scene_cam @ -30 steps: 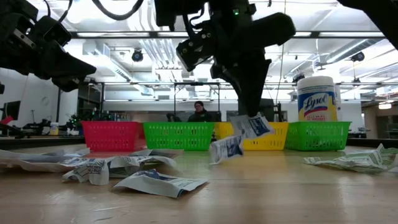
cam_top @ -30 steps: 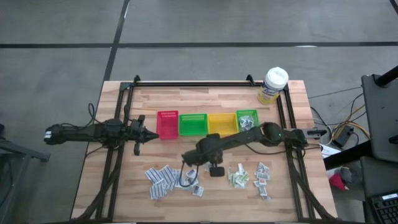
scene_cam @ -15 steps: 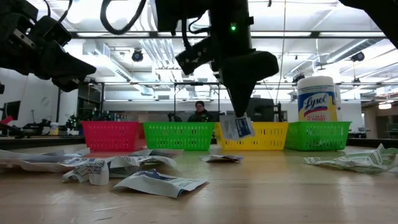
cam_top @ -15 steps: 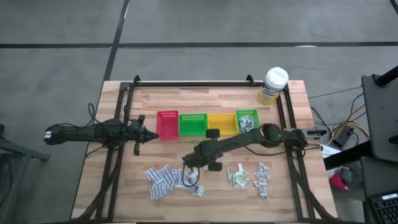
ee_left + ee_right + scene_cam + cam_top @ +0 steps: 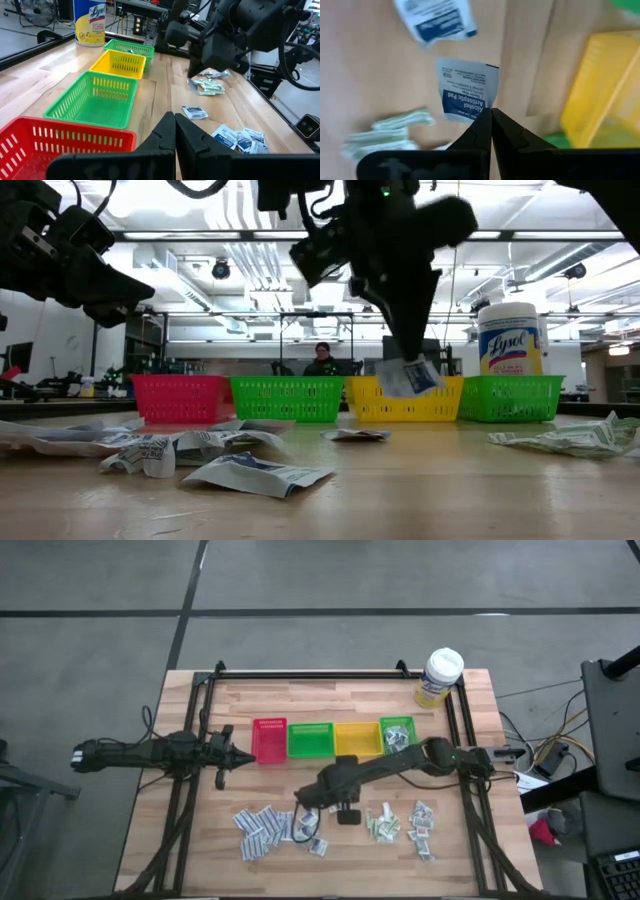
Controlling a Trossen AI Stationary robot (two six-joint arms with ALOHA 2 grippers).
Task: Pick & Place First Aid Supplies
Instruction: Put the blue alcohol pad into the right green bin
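My right gripper point(image 5: 408, 360) hangs over the middle of the table, in front of the yellow bin point(image 5: 357, 738), shut on a white-blue sachet point(image 5: 467, 90). A second white-blue sachet point(image 5: 355, 435) lies flat on the wood just below it. More first aid supplies lie near the table's front edge: white-blue sachets point(image 5: 262, 828), pale green ones point(image 5: 382, 823), and white-red and grey ones point(image 5: 423, 820). My left gripper point(image 5: 175, 135) is shut and empty, held level to the left of the red bin point(image 5: 269, 740). My right gripper pinches the sachet by one edge point(image 5: 482, 112) between its two fingertips. The fingers come from above, pointing steeply down. The sachet hangs tilted below them point(image 5: 410, 378), lifted clear of the table.
A row of bins stands across the table's middle: red, green point(image 5: 310, 739), yellow, and a small green one point(image 5: 397, 732) with sachets inside. A yellow wipes tub point(image 5: 440, 677) stands at the far right corner. Black rails point(image 5: 195, 740) run along both sides.
A second ago two sachets hung from my right gripper. The lower one has dropped and now lies flat on the table under it. The other stays pinched and clear of the wood.
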